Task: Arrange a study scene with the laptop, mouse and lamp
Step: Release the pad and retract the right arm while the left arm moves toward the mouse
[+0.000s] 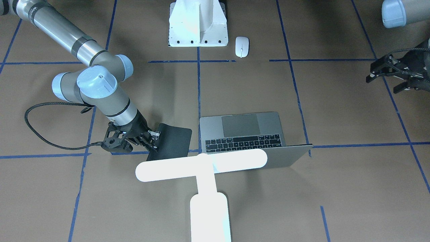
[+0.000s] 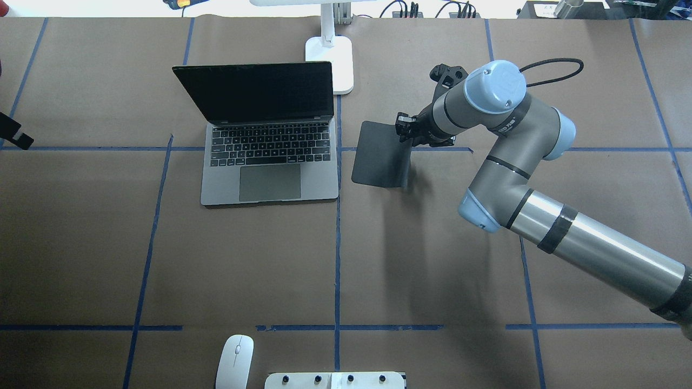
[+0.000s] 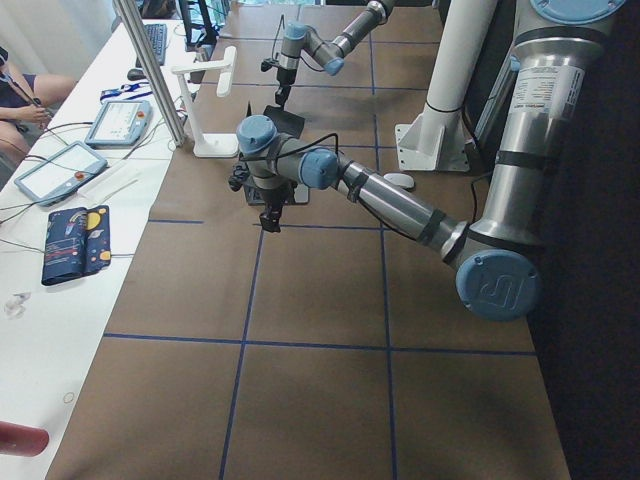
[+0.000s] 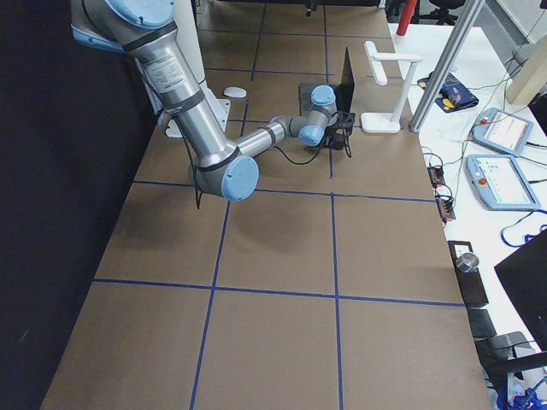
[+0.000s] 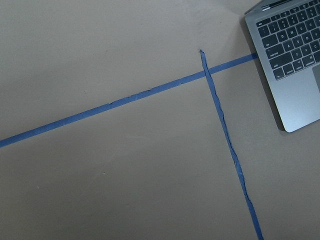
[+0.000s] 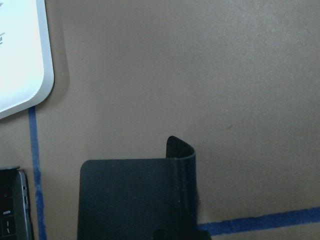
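Note:
The open grey laptop point(image 2: 270, 173) sits left of centre, with its screen up; it also shows in the front view point(image 1: 242, 129) and the left wrist view point(image 5: 292, 65). The white mouse point(image 2: 235, 359) lies near the robot's base, to the left of the pedestal. The white glowing lamp point(image 1: 201, 166) stands behind the laptop, and its base point(image 2: 330, 59) is at the far edge. My right gripper point(image 2: 404, 132) is shut on the right edge of a black mat point(image 2: 378, 162), which curls up there point(image 6: 182, 165). My left gripper point(image 1: 384, 80) is open and empty, far left of the laptop.
The white bolted pedestal point(image 1: 198, 30) stands at the robot's side of the table, next to the mouse. Blue tape lines cross the brown table cover point(image 2: 432, 259). Tablets and cables lie on a white side bench point(image 4: 504, 145) beyond the lamp.

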You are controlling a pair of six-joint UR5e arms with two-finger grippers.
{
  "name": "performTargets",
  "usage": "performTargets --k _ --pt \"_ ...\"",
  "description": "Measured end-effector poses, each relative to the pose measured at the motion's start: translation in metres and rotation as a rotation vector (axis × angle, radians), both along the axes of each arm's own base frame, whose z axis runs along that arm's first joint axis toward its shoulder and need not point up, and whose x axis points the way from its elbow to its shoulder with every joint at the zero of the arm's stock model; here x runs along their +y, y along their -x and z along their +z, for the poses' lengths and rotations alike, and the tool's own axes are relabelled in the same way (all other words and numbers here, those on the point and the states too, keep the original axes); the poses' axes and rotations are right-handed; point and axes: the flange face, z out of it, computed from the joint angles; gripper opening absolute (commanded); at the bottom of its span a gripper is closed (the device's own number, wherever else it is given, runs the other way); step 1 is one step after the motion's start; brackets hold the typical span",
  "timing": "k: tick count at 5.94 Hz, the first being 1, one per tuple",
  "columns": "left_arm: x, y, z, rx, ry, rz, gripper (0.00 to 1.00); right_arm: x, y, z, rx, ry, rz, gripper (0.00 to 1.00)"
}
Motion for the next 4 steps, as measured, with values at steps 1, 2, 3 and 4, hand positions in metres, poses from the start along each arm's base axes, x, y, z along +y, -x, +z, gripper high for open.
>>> performTargets --k 1,2,3,4 --pt "-0.001 -0.001 -0.006 0.004 -0.012 0.001 1.0 -0.016 -0.025 0.006 0.064 0.016 -0.066 1.0" --pt "0.004 0.0 -0.019 0.011 -0.036 0.0 1.0 -0.029 -0.051 0.014 0.149 0.006 -0.134 1.0" --pt "0.014 -0.009 -0.035 0.017 -0.036 -0.007 1.0 -0.035 -0.086 0.023 0.235 -0.027 -0.207 1.0" --pt "0.027 -0.032 -0.05 0.006 -0.009 -0.014 1.0 -0.035 -0.139 0.035 0.304 -0.084 -0.276 1.0"
